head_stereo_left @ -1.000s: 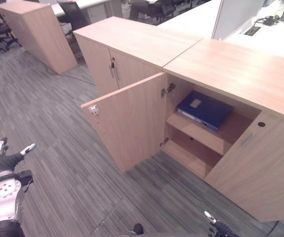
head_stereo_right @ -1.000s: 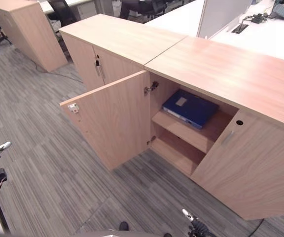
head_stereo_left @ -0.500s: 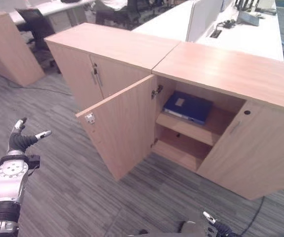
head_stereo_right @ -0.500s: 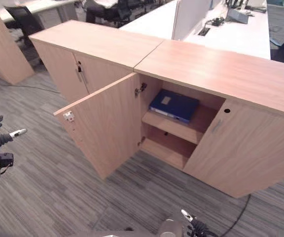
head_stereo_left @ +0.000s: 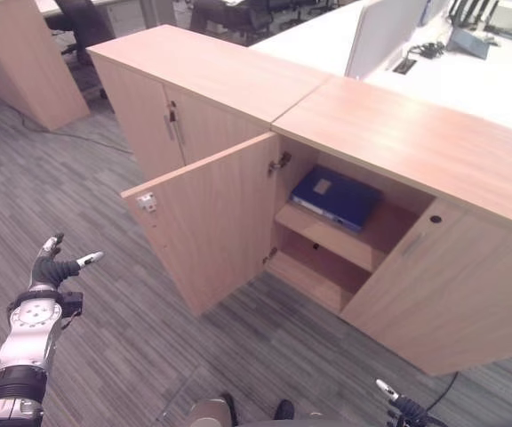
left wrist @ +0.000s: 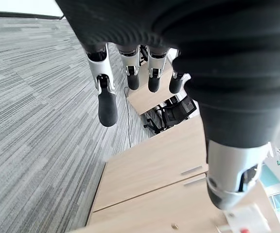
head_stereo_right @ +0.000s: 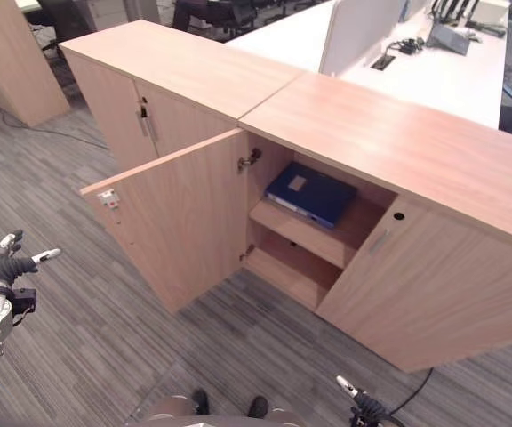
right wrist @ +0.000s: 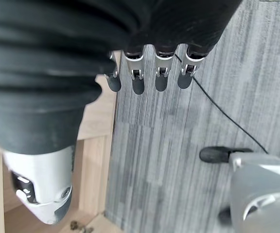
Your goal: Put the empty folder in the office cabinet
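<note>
The office cabinet (head_stereo_left: pixel 398 142) stands across the carpeted floor (head_stereo_left: pixel 87 205), joined end to end with a second, closed cabinet (head_stereo_left: pixel 194 80). Its left door (head_stereo_left: pixel 220 222) hangs wide open; the right door (head_stereo_left: pixel 452 285) is closed. Behind both runs a white desk (head_stereo_left: pixel 434 71).

On the upper shelf (head_stereo_left: pixel 336 236) lies the blue folder (head_stereo_left: pixel 336 197), flat, inside the open compartment. The lower shelf (head_stereo_left: pixel 314 271) appears bare, though its back is in shadow and cannot be confirmed. By this evidence the placing is judged done.

The left hand (head_stereo_left: pixel 50 271) hangs low over the floor, well apart from the open door, fingers straight and spread, thumb out, holding nothing. The right hand (right wrist: pixel 149 73) is also low and empty, its fingers straight and side by side in its wrist view.

Risks from here: the door projects into the walkway, so a swing of the left arm or a step forward could strike its edge. If it is to be closed, a push near the hinge (head_stereo_left: pixel 280 164) would strain it. The folder sits toward the shelf's back but could be knocked by a careless reach.
</note>
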